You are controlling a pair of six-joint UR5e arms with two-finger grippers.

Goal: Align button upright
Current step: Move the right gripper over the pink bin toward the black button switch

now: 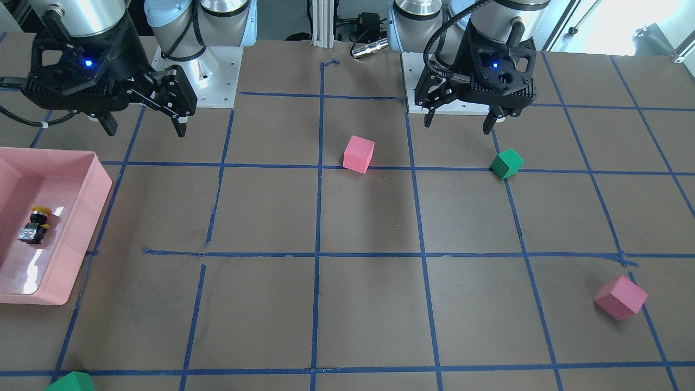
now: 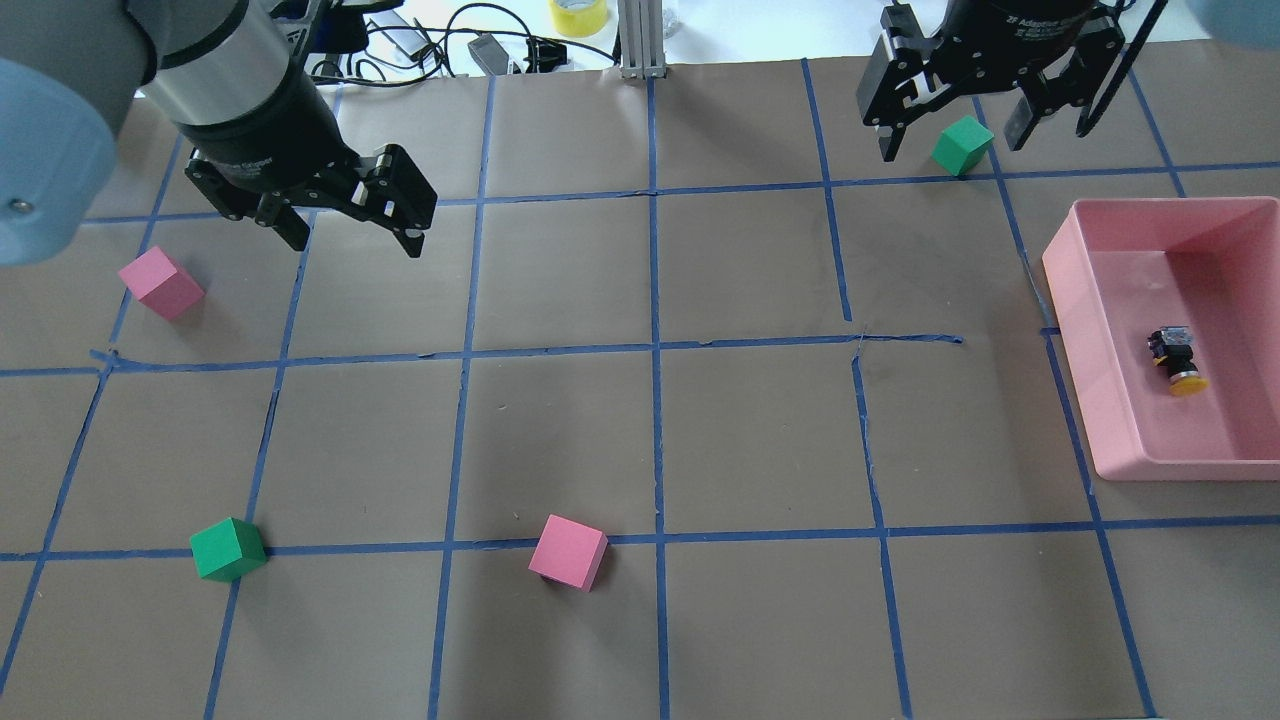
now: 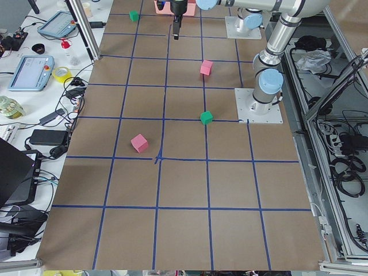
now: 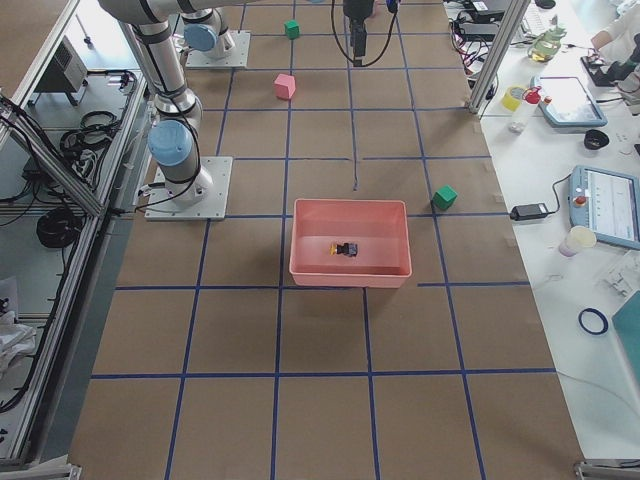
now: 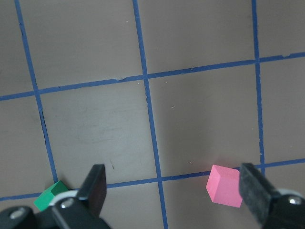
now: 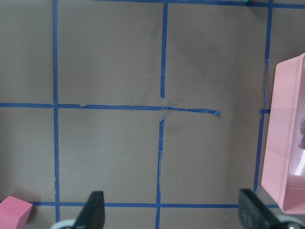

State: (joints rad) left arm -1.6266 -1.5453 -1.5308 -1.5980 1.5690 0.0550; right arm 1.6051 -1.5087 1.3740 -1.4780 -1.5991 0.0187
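Looking from across the worktop (image 1: 369, 217), we start at the far left with the pink tray (image 1: 81, 233), which holds the button (image 1: 36, 225). It lies on its side on the tray floor, apart from the walls. Its round yellow cap points toward the robot, the black cylindrical body follows, and the grey-black block base faces away. Next comes the right gripper (image 1: 145, 131), hanging above the worktop with its jaws spread wide and nothing between them. White lettering on its wrist in the overhead view reads partly "Adaptive" — the rest is too small for us. Further right a pink cube (image 1: 359, 154) sits on a blue tape line, then comes the left gripper (image 1: 457, 126) — jaws likewise wide apart and empty — and a green cube (image 1: 506, 163) on the tape.
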